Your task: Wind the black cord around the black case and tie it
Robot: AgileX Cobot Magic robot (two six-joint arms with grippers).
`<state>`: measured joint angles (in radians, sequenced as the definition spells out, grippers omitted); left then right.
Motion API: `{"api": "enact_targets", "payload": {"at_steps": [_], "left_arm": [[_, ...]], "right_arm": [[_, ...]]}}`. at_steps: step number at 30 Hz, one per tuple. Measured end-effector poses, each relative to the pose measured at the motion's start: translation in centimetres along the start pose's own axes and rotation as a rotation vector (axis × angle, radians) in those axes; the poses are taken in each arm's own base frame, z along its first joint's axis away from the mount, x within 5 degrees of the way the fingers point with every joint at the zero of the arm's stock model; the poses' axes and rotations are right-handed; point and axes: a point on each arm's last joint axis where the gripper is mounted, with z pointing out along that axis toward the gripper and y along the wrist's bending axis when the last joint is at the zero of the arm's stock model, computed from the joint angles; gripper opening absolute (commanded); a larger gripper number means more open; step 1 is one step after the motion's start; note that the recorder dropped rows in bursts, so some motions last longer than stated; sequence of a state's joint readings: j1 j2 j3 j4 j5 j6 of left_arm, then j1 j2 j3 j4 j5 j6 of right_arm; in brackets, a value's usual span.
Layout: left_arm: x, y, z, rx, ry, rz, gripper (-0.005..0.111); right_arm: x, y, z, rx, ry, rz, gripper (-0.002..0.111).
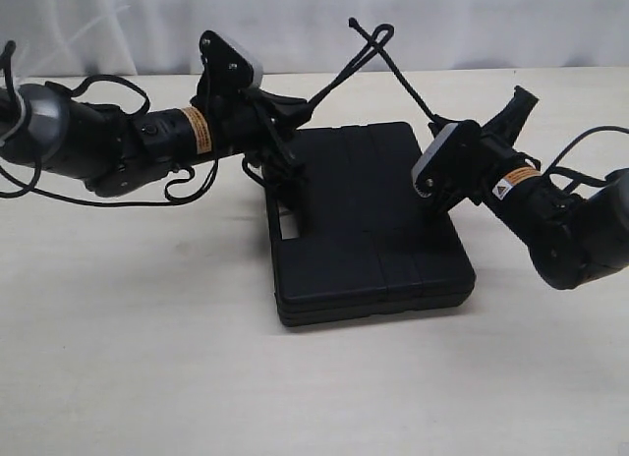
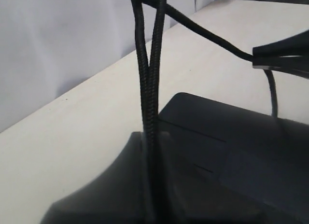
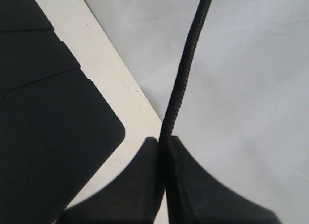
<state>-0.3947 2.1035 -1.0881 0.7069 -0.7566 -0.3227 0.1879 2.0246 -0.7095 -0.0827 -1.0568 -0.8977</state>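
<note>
The black case (image 1: 373, 230) lies flat on the desk (image 1: 147, 358), pretty much dead centre, with both arms reaching in over its far half. The black cord (image 1: 346, 66) isn't lying on the lid at all. It's strung up in the air between the two hands and peaks in a small loop above the case's back edge.

The left hand (image 1: 301, 106) is clamped tight on a doubled bit of cord. In its wrist view you can see two braided strands (image 2: 148, 103) coming together and vanishing between the closed fingertips (image 2: 149, 137), with the case (image 2: 231, 151) and desk (image 2: 72, 151) beyond.

The right hand (image 1: 439, 125) is pinched closed on a single strand. Its wrist view shows the cord (image 3: 181, 79) coming straight out from between the pressed-together tips (image 3: 164, 144), with a rounded corner of the case (image 3: 48, 137) off to one side on the desk (image 3: 106, 74).

Whether any cord runs under the case, can't tell from these.
</note>
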Motion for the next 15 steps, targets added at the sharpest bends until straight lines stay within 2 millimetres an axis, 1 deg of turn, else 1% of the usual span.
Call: {"api": "enact_targets", "payload": {"at_steps": [5,9,15], "left_arm": [[0.2,-0.8,0.0,0.078,0.026,0.073,0.000],[-0.1,-1.4,0.3,0.143,0.036,0.158,0.000],[0.1,-2.0,0.4,0.185,0.058,0.228,0.000]], "right_arm": [[0.0,0.0,0.0,0.002,-0.002,0.000,0.004],[0.0,0.0,0.0,0.004,-0.003,0.000,0.004],[-0.1,-0.2,0.0,0.017,-0.013,0.000,0.004]]}}
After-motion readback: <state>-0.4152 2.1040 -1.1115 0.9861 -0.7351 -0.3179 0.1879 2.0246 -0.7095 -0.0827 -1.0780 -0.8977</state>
